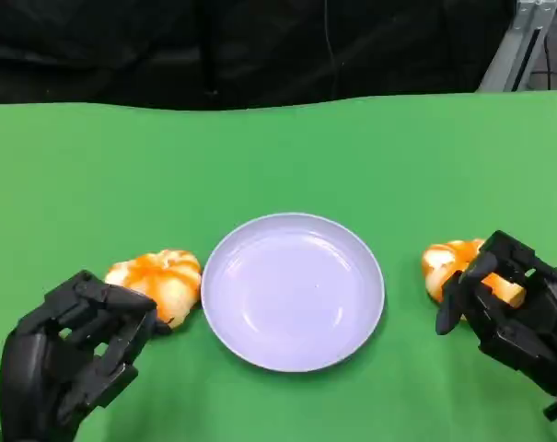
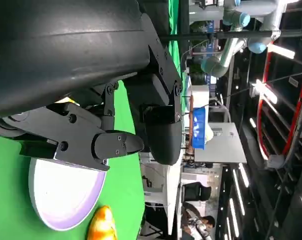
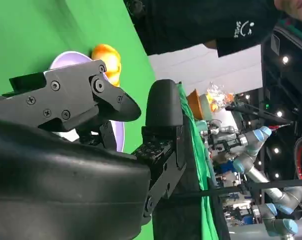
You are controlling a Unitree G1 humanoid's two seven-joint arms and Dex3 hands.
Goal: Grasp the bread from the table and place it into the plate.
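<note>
Your right hand (image 1: 513,308) is curled above one bread roll (image 1: 458,267) near the table's right edge, holding nothing. Your left hand (image 1: 71,359) is curled and holds nothing, above the table near the other roll (image 1: 158,281). Bread is soft and light; hold its sides gently. The plate (image 1: 293,291) waits between them, with open green table (image 1: 278,157) behind.

Bright, even overhead light, soft shadows; wrist views blur close up
</note>
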